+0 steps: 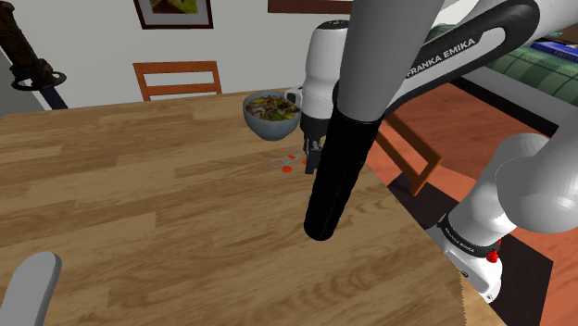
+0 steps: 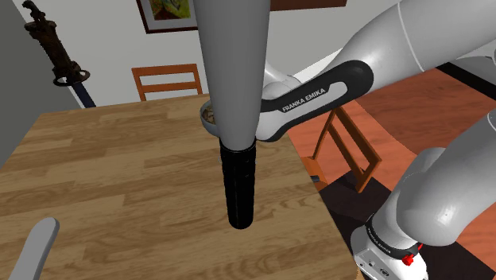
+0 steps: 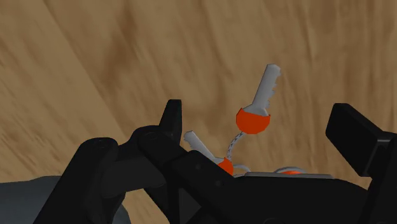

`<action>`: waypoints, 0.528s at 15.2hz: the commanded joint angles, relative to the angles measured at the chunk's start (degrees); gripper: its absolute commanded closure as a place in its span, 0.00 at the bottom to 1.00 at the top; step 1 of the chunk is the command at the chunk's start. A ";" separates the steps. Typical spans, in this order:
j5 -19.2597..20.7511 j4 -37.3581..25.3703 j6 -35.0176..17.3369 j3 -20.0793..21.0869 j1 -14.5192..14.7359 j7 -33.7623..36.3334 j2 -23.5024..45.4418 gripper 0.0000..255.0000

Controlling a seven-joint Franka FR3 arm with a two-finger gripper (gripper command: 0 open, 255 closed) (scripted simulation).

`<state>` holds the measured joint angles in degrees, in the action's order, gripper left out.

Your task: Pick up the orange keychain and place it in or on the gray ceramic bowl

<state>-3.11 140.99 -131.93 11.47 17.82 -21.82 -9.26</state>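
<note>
1 orange keychain (image 3: 253,119) ahead of wide-spread hand (image 3: 259,116); arm (image 1: 445,56) txt: FRANKA EMIKA.

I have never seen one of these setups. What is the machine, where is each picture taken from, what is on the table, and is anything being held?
The machine is one white robot arm with a black two-finger gripper, mounted on a box beside a wooden table. The shoulder view looks down over the table from next to that box. The second exterior view looks from a similar side, with a thick part of the arm in the foreground. The wrist view looks along the gripper itself. On the table lie an orange keychain with grey keys and a blue-grey bowl with something in it. The gripper's fingers stand apart on either side of the keychain without touching it, so nothing is held. A wooden chair stands behind the table.
</note>
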 commanded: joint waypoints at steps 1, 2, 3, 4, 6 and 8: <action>0.01 0.00 -0.05 0.01 0.00 0.01 0.04 0.00; 0.01 0.00 -0.05 0.01 0.00 0.01 0.04 0.00; 0.01 0.00 -0.05 0.01 0.00 0.01 0.04 0.00; 0.01 0.00 -0.05 0.01 0.00 0.01 0.04 1.00; 0.01 -0.07 -0.04 0.05 0.03 0.08 0.10 1.00; -0.03 0.16 -0.11 0.02 0.02 0.03 -0.07 1.00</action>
<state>-3.03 140.69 -132.02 11.29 17.70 -21.85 -9.79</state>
